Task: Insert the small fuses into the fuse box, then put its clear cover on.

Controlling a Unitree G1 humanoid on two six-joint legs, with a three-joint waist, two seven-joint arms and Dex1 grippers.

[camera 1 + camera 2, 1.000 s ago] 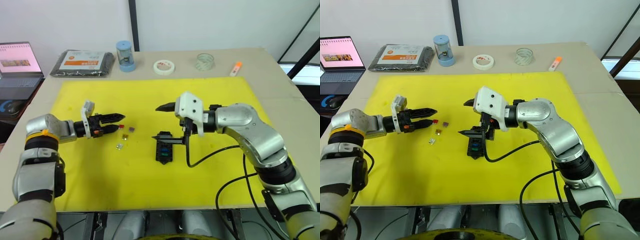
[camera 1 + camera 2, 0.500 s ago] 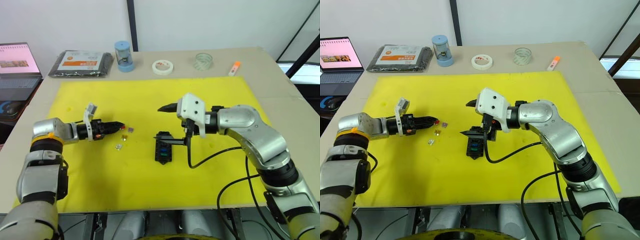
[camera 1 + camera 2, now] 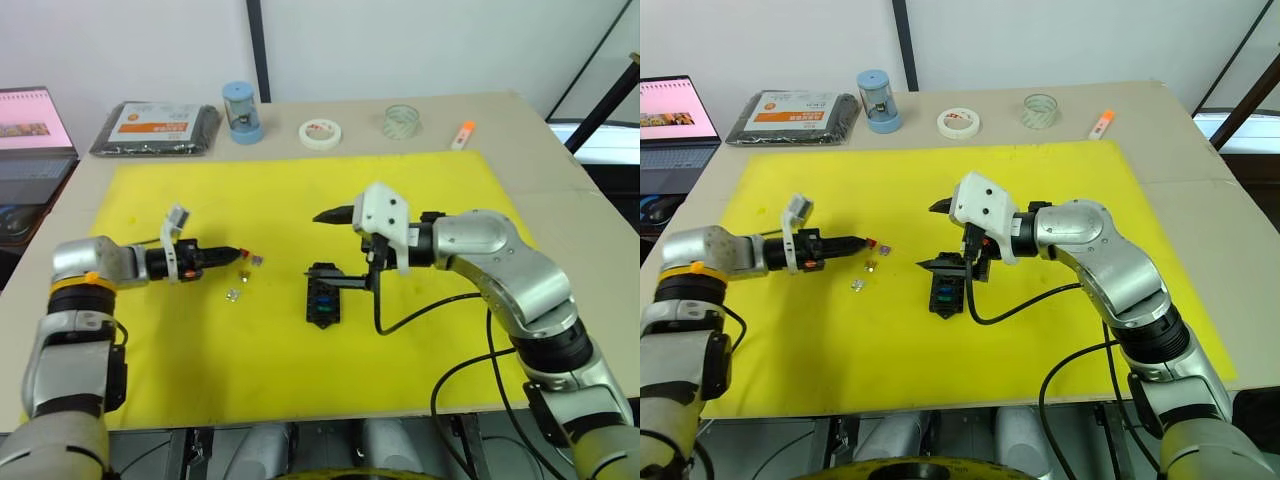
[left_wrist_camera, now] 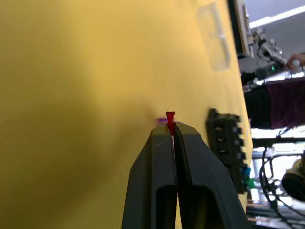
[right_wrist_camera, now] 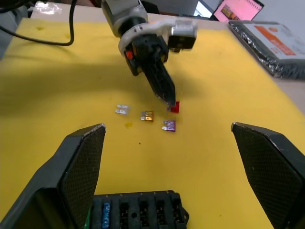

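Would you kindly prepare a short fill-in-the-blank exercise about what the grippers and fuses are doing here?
1. The left gripper is shut on the ____ fuse.
2. The right gripper is ____, with the fuse box between its fingers.
3. The amber fuse, the purple fuse and the clear fuse lie on the ____ mat.

Answers: red; open; yellow

Most of the red fuse (image 4: 170, 117) is hidden between the left hand's fingers (image 4: 162, 157)

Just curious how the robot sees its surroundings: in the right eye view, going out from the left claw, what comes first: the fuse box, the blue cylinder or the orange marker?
Measured from the left claw, shut on a red fuse:
1. Fuse box, on the yellow mat toward the robot's right.
2. Blue cylinder, at the table's far edge.
3. Orange marker, far right corner.
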